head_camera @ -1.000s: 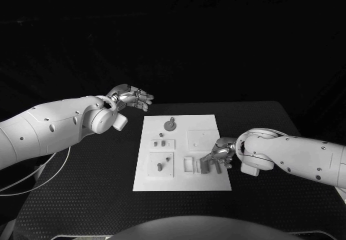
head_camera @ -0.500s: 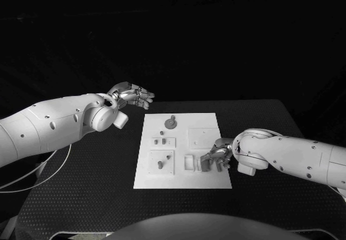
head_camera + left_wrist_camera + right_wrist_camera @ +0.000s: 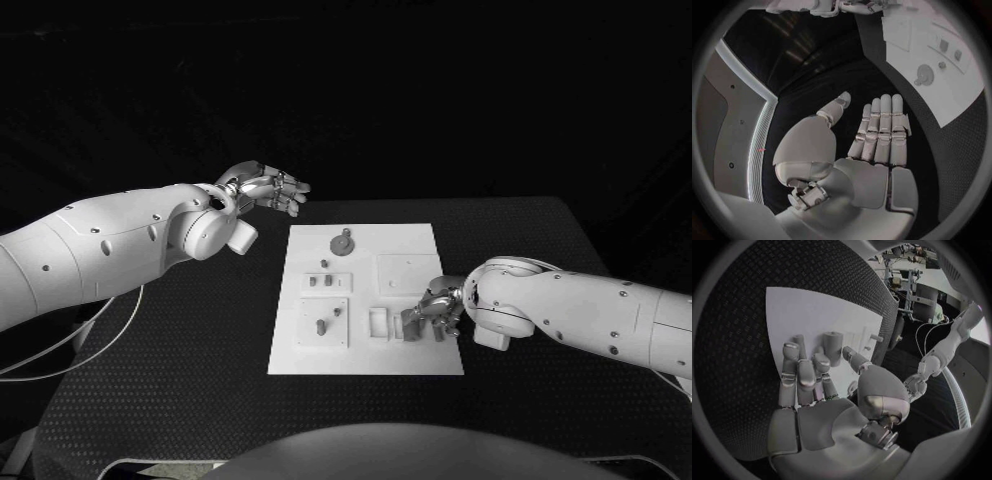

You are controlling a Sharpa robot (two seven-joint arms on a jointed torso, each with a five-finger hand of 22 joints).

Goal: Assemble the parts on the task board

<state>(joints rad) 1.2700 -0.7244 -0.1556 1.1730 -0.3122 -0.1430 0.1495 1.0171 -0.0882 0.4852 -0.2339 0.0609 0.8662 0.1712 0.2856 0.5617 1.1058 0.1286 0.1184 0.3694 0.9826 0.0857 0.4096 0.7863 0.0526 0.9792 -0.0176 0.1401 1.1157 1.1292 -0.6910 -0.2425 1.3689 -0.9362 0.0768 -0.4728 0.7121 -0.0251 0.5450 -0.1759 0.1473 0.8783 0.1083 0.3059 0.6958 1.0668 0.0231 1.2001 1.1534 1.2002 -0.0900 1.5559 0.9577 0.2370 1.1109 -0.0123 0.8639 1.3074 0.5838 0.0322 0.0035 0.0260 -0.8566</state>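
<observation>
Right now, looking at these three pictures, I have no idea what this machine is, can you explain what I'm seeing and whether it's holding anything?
This is a robot with two white arms, each ending in a silver hand, working at a black table. One picture looks down from a camera on the robot's head. The two round ones come from cameras at its wrists, each looking past its own palm.

On the table lies a white board carrying small grey parts, among them a round one near its far end.

The left hand hovers beyond the board's far left corner, fingers spread, holding nothing; its wrist picture shows the flat, bare palm.

The right hand reaches down at the board's right side, fingers around an upright grey part. It looks like a grip, but I cannot be sure.
</observation>
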